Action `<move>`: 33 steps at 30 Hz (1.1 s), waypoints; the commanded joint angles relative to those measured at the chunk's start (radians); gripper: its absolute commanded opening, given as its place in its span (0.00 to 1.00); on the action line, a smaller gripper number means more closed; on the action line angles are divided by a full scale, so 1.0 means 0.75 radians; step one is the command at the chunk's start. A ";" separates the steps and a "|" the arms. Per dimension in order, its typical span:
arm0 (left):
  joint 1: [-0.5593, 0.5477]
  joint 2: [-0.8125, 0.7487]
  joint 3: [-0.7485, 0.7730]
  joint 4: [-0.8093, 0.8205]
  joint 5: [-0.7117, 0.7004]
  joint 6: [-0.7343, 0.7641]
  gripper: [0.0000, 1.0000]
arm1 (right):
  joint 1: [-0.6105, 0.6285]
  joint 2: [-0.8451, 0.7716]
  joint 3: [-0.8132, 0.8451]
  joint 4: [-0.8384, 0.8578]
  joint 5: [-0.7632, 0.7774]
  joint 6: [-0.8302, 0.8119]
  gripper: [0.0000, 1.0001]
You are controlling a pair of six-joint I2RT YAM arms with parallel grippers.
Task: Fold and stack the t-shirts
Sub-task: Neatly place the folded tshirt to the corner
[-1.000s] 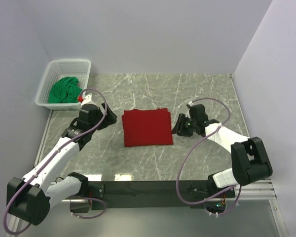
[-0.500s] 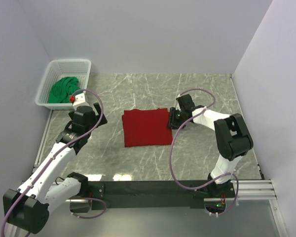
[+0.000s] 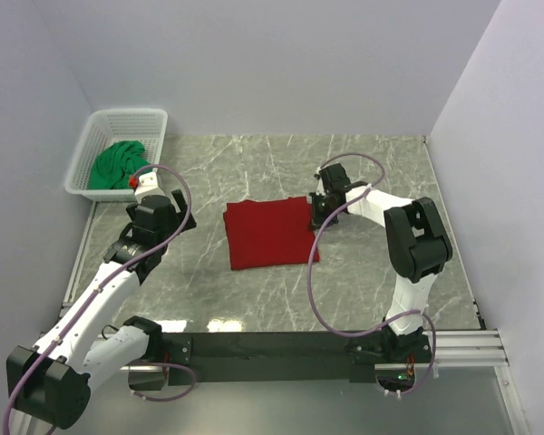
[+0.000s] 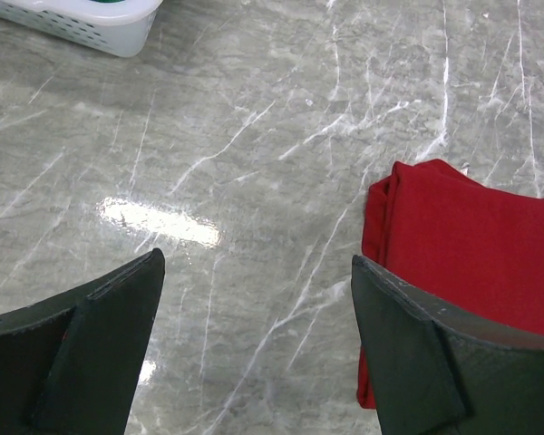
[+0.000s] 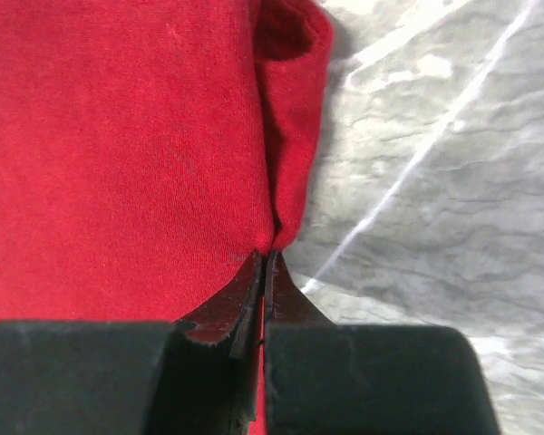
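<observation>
Grey marble desk (image 3: 372, 281) spreads under both arms. Left jaws hang released over bare stone, with the folded red t-shirt (image 3: 267, 236) lying flat off to their right. Right jaws are clenched on that shirt's right edge, pinching the soft fold at their tips. Light and limp, it will likely sag and unfold unless taken through all layers. Beyond the left jaws, the green t-shirt (image 3: 118, 165) sits crumpled in the white basket (image 3: 131, 116).
</observation>
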 commanded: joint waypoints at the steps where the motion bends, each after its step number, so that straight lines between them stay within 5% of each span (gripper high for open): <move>1: 0.008 -0.008 0.000 0.060 -0.028 0.035 0.89 | -0.036 0.033 0.078 -0.101 0.181 -0.111 0.00; 11: 0.001 -0.024 -0.004 0.072 -0.022 0.047 0.88 | -0.330 0.035 0.436 -0.295 0.657 -0.226 0.00; 17: -0.019 -0.040 -0.013 0.074 -0.034 0.051 0.88 | -0.457 0.021 0.585 -0.357 0.699 -0.162 0.33; 19: -0.023 -0.046 -0.013 0.074 -0.038 0.049 0.88 | -0.455 -0.040 0.516 -0.330 0.646 -0.091 0.48; 27: -0.035 -0.061 -0.017 0.074 -0.049 0.051 0.88 | -0.513 -0.490 -0.060 -0.093 0.335 0.393 0.75; 33: -0.039 -0.065 -0.019 0.076 -0.043 0.051 0.88 | -0.547 -0.705 -0.513 0.242 0.093 0.768 0.77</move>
